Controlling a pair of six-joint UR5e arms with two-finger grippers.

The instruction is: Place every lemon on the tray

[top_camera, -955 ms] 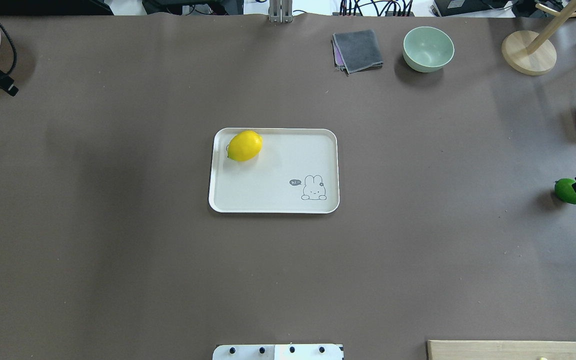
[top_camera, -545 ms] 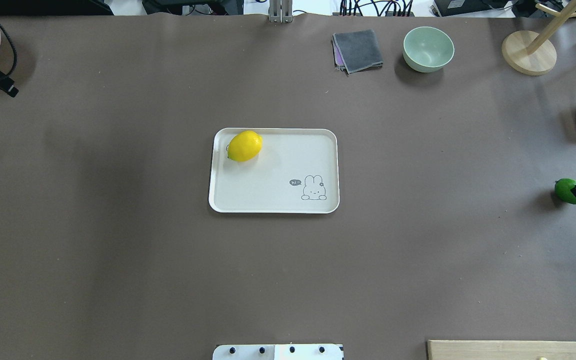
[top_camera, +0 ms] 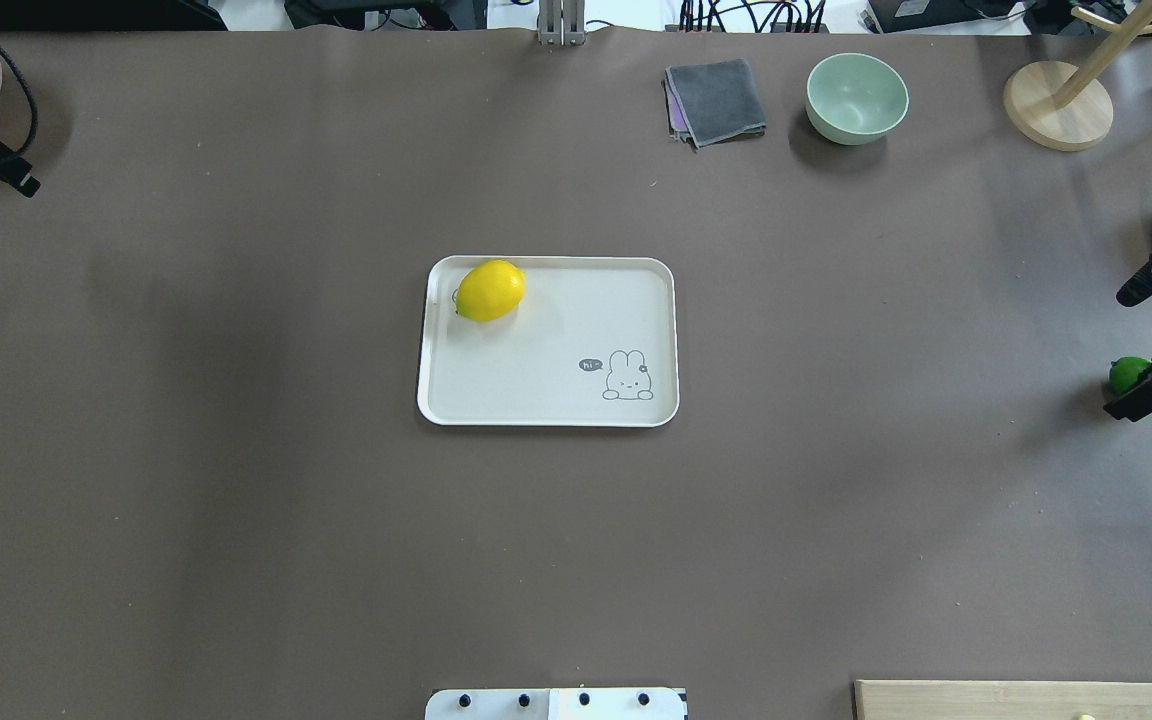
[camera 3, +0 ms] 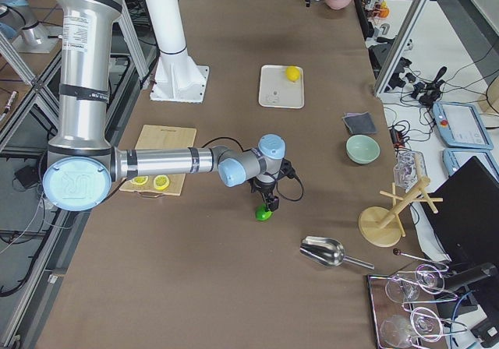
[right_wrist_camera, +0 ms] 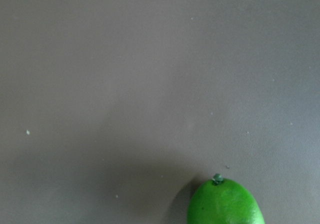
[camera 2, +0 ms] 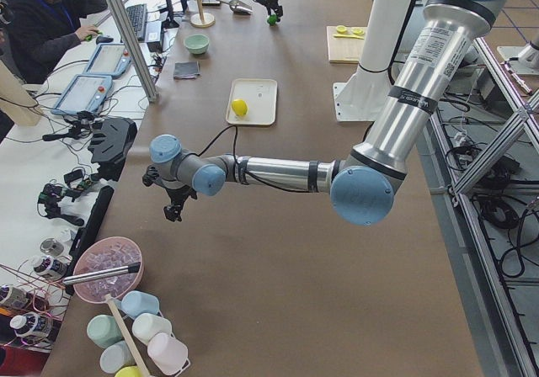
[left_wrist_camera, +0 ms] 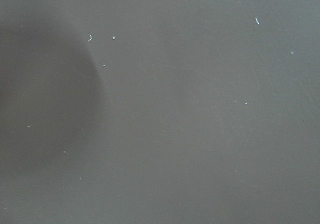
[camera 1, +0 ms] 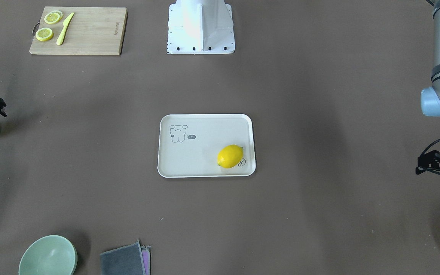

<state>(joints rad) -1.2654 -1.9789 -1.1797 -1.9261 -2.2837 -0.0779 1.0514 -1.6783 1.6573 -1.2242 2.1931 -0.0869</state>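
- Green lemon [top_camera: 1126,373]: glossy oval with a stem nub; you see it below the spread right gripper [top_camera: 1123,352].
- Yellow lemon [top_camera: 489,290]: bright, on the tray [top_camera: 546,405], well apart from it.
- Left gripper [camera 1: 426,164]: you cannot tell its spread.

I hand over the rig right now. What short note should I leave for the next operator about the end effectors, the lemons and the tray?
The right end effector is open, poised over the glossy green oval lemon, not gripping it.
The left end effector hangs over the brown table, far out on its own side; open or shut, I cannot tell.
Done: the bright yellow oval lemon lies in a corner of the off-white rectangular tray.
Left: grasp the green lemon on the robot's right side and set it on the tray.
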